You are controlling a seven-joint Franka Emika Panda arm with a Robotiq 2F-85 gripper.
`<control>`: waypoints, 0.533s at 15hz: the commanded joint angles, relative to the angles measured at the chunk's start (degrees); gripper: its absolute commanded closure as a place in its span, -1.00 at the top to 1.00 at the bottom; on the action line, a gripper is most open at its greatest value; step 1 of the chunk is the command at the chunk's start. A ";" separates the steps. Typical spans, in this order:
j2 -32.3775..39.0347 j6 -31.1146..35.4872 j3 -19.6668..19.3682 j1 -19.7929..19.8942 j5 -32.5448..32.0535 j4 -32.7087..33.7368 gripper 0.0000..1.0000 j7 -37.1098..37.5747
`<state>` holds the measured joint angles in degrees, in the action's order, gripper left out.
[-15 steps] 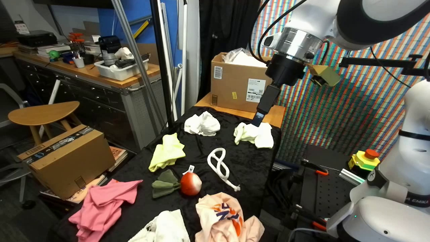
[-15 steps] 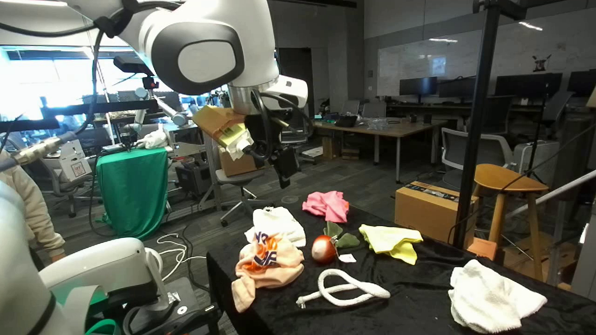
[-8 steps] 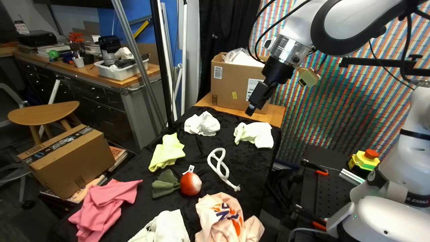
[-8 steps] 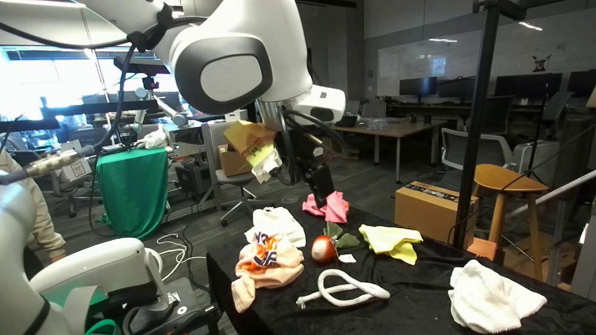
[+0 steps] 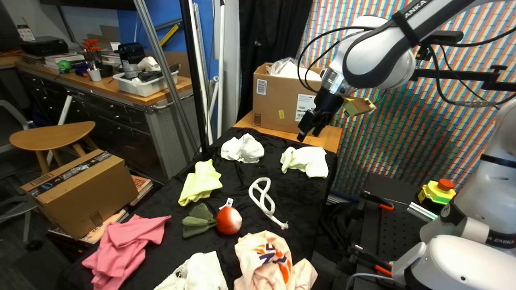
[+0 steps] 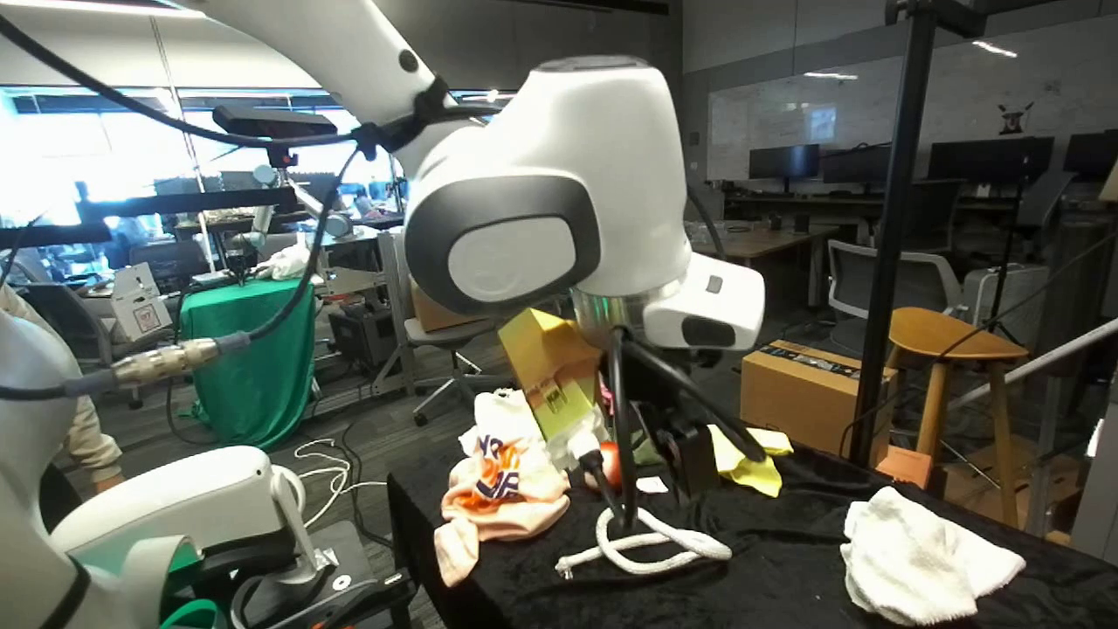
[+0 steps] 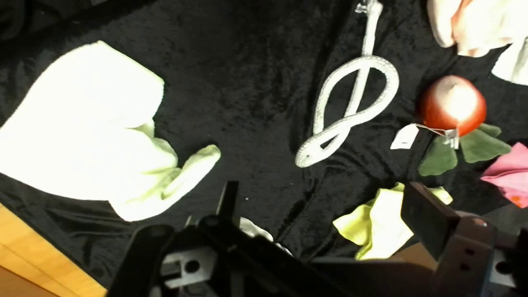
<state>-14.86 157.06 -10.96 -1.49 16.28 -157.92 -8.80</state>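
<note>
Black velvet [image 7: 255, 82], rumpled pale cloth [image 7: 95, 123]

Table [image 6: 786, 563], black-covered, with robot arm [image 6: 611, 131] above.
White rope [image 6: 645, 569], looped; peach cloth [image 6: 524, 514], printed; white towel [image 6: 921, 559], crumpled; yellow cloth [image 6: 755, 473], partly hidden; cardboard box [image 6: 803, 383] near wooden stool [image 6: 952, 336], beyond table.
</note>
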 commanded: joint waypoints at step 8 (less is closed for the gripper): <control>27.71 4.30 -5.44 1.07 21.34 13.90 1.00 -14.77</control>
<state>4.86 159.35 -16.66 -1.39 33.56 -149.37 -21.93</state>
